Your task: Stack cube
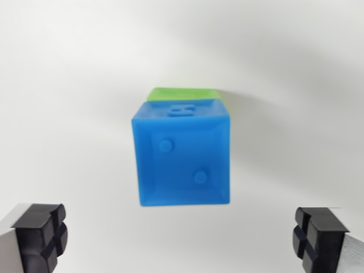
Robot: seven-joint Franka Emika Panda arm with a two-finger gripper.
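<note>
Wrist view. Blue cube (183,153) sits at frame centre on top of the green cube (182,93), whose edge shows just above it. White desk (68,85) all round. Pincer (182,239) spread wide, holding nothing; black fingertips (41,236) in the two lower corners.

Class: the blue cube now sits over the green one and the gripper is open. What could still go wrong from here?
1. The blue cube hides nearly all of the green cube, so its seating cannot be checked; if off-centre, it might topple.
2. The fingers of the open gripper are clear above the stack; a downward move might knock it.
</note>
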